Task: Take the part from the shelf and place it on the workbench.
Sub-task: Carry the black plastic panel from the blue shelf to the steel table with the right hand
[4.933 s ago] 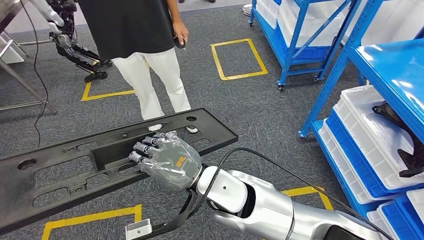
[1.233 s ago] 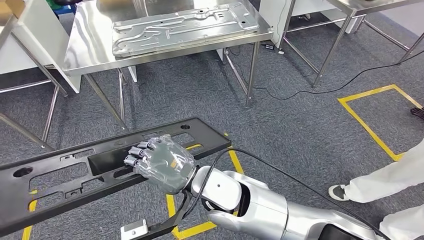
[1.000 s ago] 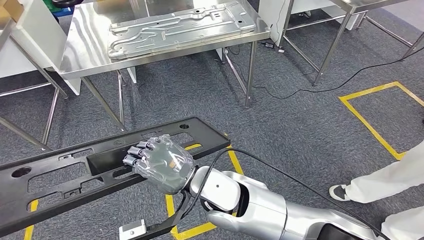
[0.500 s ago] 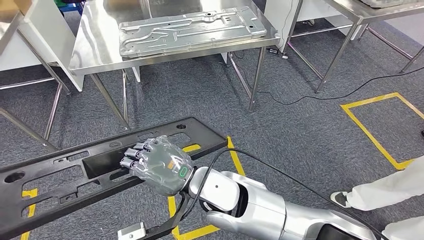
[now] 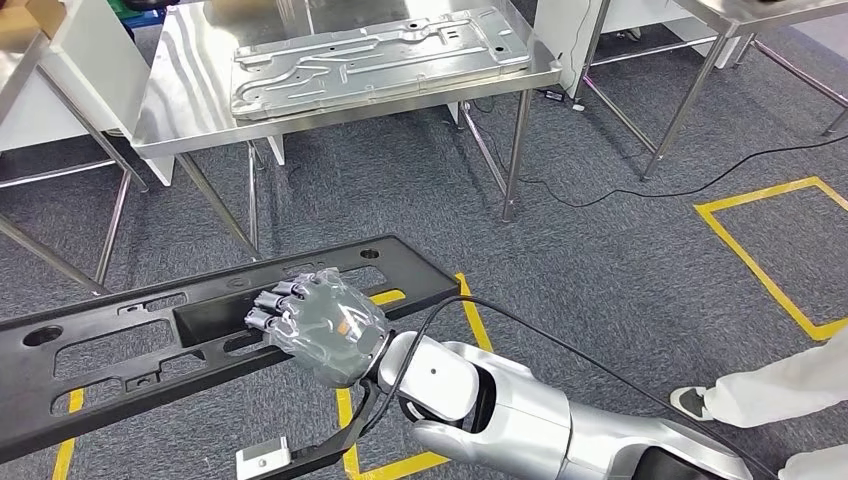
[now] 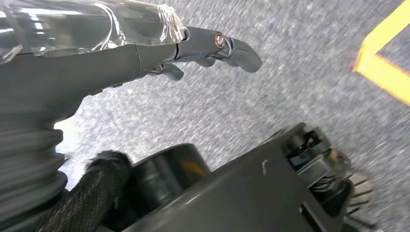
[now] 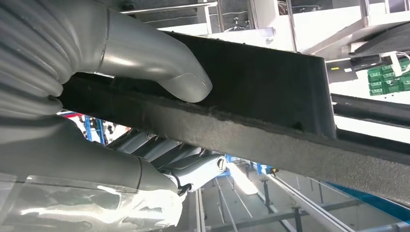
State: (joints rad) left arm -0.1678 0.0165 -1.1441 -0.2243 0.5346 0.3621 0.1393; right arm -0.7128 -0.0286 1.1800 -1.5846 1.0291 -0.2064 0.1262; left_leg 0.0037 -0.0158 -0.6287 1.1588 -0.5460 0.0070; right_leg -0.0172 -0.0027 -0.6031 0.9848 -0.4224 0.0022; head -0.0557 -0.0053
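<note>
The long black part (image 5: 200, 330) runs off the left edge of the head view, so its far end is cut off. The right hand (image 5: 318, 325) covers the part's middle, hiding the fingertips beneath. At lower right, a person's leg (image 5: 770, 385) is cropped. The left hand (image 6: 145, 43) appears motion-blurred, its grasp unclear.

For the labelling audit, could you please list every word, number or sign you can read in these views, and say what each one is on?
No text can be read in any view.
An orange mark on the back of the right hand, which grips the black part: too small and blurred to read.
A small white tag near green crates in the right wrist view: blurred, unreadable.
Yellow floor tape: plain outlines, no lettering.
</note>
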